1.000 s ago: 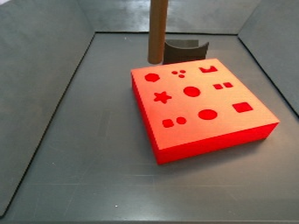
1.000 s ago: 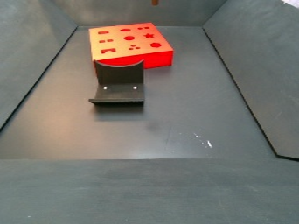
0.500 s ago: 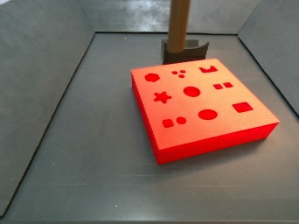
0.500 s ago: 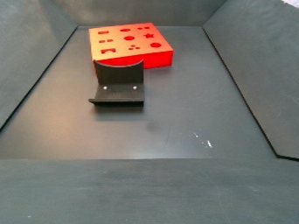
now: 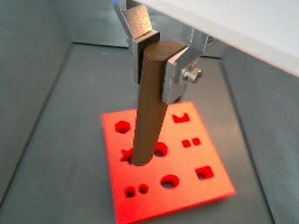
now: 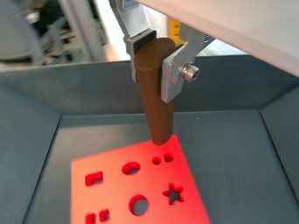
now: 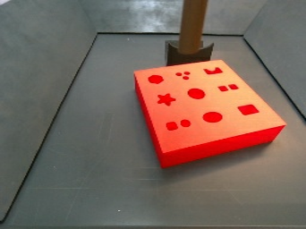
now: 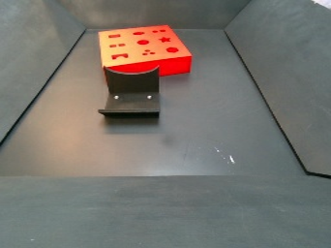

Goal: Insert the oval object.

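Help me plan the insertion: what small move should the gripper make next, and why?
Probably shift sideways to bring the rod over the oval hole before lowering. The gripper holds the rod upright above the red block. In a side view the rod hangs near the block's far edge, still clear of it.

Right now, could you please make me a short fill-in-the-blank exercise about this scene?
1. The gripper is shut on a long ____ rod.
2. The rod hangs upright above a block of ____ colour.
3. In a side view, the dark fixture stands on the ____, beside the block.
4. One hole in the block has the shape of a ____.

Missing words: brown; red; floor; star
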{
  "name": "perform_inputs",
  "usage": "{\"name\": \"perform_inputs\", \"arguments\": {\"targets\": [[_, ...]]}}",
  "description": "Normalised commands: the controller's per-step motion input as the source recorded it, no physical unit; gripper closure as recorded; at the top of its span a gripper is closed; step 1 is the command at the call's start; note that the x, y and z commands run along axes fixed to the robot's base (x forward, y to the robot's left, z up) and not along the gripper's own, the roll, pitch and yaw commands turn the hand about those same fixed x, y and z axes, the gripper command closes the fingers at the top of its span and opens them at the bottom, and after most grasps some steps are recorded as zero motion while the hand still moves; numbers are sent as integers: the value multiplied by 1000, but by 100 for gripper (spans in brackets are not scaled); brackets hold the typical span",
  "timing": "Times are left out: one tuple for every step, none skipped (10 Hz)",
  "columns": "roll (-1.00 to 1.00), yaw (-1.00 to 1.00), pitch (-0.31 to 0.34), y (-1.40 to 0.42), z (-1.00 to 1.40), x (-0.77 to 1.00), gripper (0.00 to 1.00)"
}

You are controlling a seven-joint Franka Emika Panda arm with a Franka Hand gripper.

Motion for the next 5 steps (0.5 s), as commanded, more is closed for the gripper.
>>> {"name": "perform_inputs", "arguments": {"targets": [[171,-534,-24,-194,0,523,100],[214,-297,0,-189,-60,771,100],[244,-140,0,-180,-106,891,100],[284,-83,26,-80,-74,940,100],[291,-69,39,-46,-51,960,100]]}}
